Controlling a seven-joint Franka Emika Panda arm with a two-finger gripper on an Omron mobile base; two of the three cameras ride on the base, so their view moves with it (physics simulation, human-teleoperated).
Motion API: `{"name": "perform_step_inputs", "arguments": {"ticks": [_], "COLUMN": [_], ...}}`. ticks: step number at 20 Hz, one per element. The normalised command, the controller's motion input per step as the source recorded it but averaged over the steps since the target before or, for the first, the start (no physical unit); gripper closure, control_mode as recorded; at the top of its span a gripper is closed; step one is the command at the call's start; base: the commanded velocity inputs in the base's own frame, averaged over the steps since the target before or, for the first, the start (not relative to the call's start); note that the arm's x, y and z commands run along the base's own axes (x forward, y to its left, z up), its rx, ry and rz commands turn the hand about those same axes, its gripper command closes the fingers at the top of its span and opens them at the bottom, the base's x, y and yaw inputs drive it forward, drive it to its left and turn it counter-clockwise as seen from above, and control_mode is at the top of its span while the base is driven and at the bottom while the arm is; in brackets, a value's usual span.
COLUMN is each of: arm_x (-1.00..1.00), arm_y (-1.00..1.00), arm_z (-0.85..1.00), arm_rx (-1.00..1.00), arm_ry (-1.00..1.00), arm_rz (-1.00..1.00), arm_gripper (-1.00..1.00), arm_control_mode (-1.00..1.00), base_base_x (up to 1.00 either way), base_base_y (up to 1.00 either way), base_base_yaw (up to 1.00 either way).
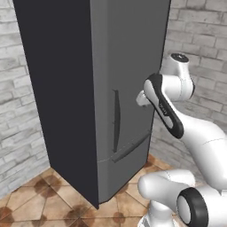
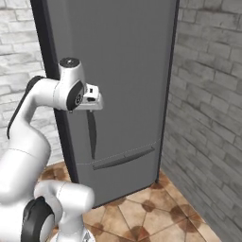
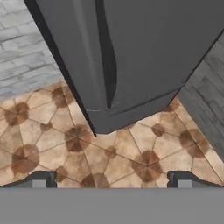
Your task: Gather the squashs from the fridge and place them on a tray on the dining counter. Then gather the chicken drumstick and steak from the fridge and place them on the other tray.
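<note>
While the arm is raised: the robot stands before the fridge (image 1: 124, 88), whose doors are closed.
Jaws: spread as wide as they go, the two dark tips (image 3: 41, 180) standing far apart at the bottom of the hand view; nothing is between them and they touch nothing.
Held: nothing.
Hand: in the right base view the gripper (image 2: 92, 100) sits just in front of the fridge door, near the top of the vertical door handle (image 2: 91, 132); whether it touches the door I cannot tell.
Ahead of the jaws: the hand view looks down the fridge front, with the protruding handle running down the door and the lower front edge of the fridge beyond the tips.
Below the jaws: a floor (image 3: 109, 153) of tan tiles with brown star patterns.
Fridge: tall, dark grey, set in a corner between grey brick walls (image 2: 208, 118); a horizontal handle (image 2: 124, 158) marks the lower drawer, under the hand.
Left of the jaws: the dark side panel of the fridge and a pale brick wall.
</note>
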Motion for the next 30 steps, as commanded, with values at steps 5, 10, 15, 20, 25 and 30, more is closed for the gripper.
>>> {"name": "perform_step_inputs", "arguments": {"ticks": [5,10,15,20,25,30], "arm_x": [0.0,0.2,0.02,0.13,0.17,0.1], "arm_y": [0.01,0.04,0.11,0.15,0.02,0.0], "arm_z": [-0.66,-0.56,-0.32,-0.29,-0.28,-0.21], "arm_rx": [0.12,0.11,0.01,0.02,0.05,0.04], "arm_ry": [-0.2,-0.07,0.0,-0.08,-0.23,-0.26], "arm_rz": [0.19,0.16,0.14,0.08,0.02,0.0], "arm_gripper": [-1.0,-1.0,-1.0,-1.0,-1.0,-1.0], "arm_control_mode": [-1.0,-1.0,-1.0,-1.0,-1.0,-1.0], "base_base_x": [0.0,0.0,0.0,0.0,0.0,0.0], "base_base_y": [0.0,0.0,0.0,0.0,0.0,0.0], "base_base_yaw": [0.0,0.0,0.0,0.0,0.0,0.0]}}
